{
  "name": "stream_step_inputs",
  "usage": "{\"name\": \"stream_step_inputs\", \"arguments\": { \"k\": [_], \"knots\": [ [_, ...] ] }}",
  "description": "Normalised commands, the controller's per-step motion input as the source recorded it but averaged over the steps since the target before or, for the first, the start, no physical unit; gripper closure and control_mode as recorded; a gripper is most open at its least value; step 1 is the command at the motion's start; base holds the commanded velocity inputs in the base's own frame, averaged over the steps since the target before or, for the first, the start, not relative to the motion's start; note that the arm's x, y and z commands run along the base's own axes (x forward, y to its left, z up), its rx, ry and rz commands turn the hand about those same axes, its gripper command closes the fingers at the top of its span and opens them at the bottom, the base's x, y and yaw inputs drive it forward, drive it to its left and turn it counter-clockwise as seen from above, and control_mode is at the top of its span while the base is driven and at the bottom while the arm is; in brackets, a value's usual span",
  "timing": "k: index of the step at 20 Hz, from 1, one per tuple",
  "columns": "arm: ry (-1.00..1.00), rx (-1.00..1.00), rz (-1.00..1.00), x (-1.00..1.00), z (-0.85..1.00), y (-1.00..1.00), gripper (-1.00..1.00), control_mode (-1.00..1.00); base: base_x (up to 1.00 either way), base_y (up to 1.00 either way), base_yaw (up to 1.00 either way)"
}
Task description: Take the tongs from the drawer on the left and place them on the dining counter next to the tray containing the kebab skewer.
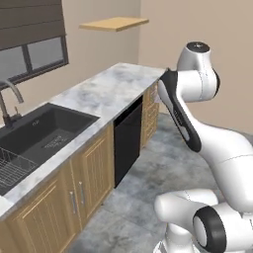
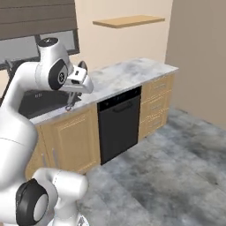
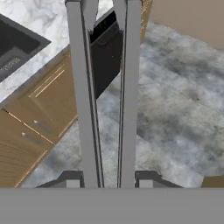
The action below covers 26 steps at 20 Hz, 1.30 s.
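We have the tongs (image 3: 105,100) clamped between the part-closed jaws, their long arms running straight out ahead of the gripper (image 3: 108,177), over the floor beside the cabinets (image 3: 30,127).

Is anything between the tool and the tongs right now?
No. In the hand view the tongs already sit between the tool's two fingers, with nothing between them. The dining counter and its tray aren't in these pictures, so whether the way there is free can't be told.
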Motion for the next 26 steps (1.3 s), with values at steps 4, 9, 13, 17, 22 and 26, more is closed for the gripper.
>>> {"name": "stream_step_inputs", "arguments": {
  "k": [4, 9, 13, 17, 22, 26],
  "knots": [
    [0.0, 0.0, 0.0, 0.0, 0.0, 0.0, 1.0, 1.0, -0.16, -0.29, -0.39],
    [0.0, 0.0, 0.0, 0.0, 0.0, 0.0, 1.0, 1.0, 0.0, -0.2, -0.36],
    [0.0, 0.0, 0.0, 0.0, 0.0, 0.0, 1.0, 1.0, 0.0, -0.01, -0.35],
    [0.0, 0.0, 0.0, 0.0, 0.0, 0.0, 1.0, 1.0, 0.14, 0.09, -0.34],
    [0.0, 0.0, 0.0, 0.0, 0.0, 0.0, 1.0, 1.0, 0.44, 0.4, -0.25],
    [0.0, 0.0, 0.0, 0.0, 0.0, 0.0, 1.0, 1.0, 0.44, 0.57, -0.19]
  ]
}}
